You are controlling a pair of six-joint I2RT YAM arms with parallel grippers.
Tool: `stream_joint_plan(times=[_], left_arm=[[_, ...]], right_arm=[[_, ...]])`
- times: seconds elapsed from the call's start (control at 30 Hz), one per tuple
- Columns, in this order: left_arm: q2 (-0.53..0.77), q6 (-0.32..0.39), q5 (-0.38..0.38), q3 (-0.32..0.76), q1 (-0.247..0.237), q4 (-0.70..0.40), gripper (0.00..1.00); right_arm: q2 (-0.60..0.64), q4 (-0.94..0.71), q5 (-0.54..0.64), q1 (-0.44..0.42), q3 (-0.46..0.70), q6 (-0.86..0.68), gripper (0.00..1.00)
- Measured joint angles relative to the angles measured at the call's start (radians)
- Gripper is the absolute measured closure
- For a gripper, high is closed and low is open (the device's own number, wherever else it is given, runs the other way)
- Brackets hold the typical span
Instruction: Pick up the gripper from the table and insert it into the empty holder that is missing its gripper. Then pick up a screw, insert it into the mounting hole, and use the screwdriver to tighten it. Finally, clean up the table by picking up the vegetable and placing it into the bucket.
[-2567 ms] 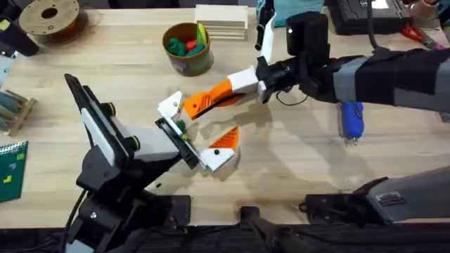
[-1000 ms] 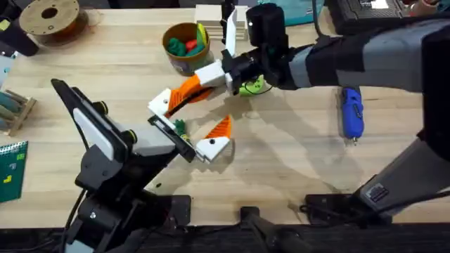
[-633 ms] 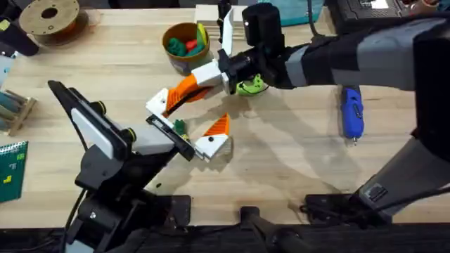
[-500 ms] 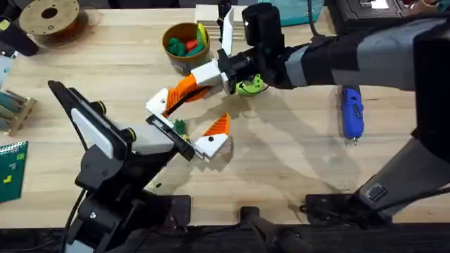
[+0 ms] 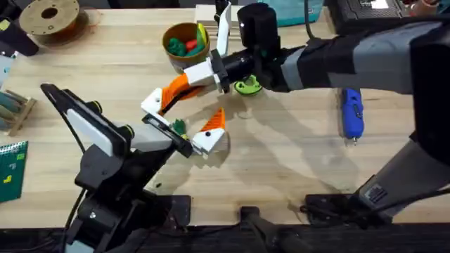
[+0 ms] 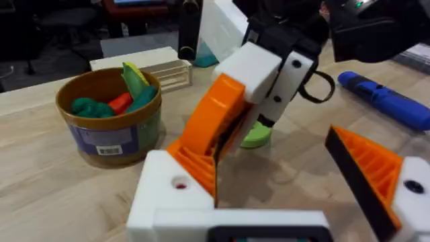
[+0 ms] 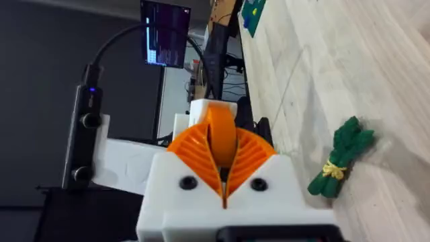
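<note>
Bucket point(image 5: 186, 48) at back of tabletop point(image 5: 281, 169), toys inside. Screwdriver point(image 5: 351, 112) lies well right. Disc point(image 5: 247, 87) between them. Vegetable point(image 7: 339, 166) on tabletop near the gripper point(image 5: 177, 88).

Showing orange ribbing on the gripper point(image 7: 220, 138), white on the holder point(image 6: 176, 195), blue on the screwdriver point(image 5: 351, 114), dark green with a yellow band on the vegetable point(image 7: 339, 158), yellow rimming on the bucket point(image 5: 187, 49).
</note>
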Motion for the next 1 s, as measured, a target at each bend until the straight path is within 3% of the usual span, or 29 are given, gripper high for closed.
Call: stream_joint_plan(times=[0.37, 0.67, 1.0], left_arm=[[0.000, -0.003, -0.004, 0.000, 0.000, 0.000, 0.013], [-0.001, 0.009, 0.109, 0.000, 0.000, 0.008, 0.013], [-0.005, 0.012, 0.139, 0.000, 0.000, 0.012, 0.013]], right_arm=[[0.000, 0.002, -0.008, 0.003, 0.000, 0.000, 0.988], [0.004, -0.014, -0.119, -0.029, 0.000, 0.000, 0.988], [0.004, -0.022, -0.154, -0.037, 0.000, 0.000, 0.988]])
